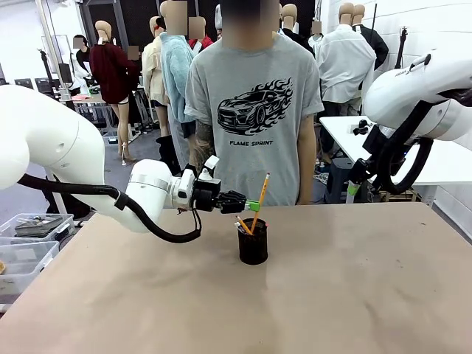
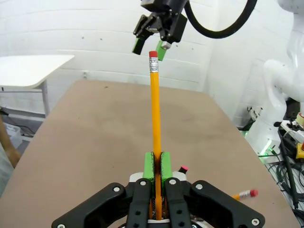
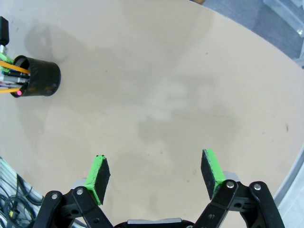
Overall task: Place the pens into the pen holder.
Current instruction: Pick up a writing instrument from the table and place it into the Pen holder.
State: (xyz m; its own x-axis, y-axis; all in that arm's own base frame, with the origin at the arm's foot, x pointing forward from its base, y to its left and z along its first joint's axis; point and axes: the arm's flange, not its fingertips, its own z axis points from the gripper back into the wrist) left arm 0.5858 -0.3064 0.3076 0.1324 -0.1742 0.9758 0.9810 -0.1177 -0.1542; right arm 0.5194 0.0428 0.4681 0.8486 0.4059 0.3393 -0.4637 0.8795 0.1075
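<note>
Left gripper (image 1: 252,206) pinches a light, stiff yellow pencil (image 1: 259,199) mid-shaft, tip inside the pen holder (image 1: 253,245) at table centre; right gripper (image 3: 156,178) gapes wide, holding nothing.

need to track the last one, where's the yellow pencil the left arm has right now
In the front view the yellow pencil is pinched in the left tool, tilted, its lower end in the pen holder at the table's middle, in front of the person.
</note>
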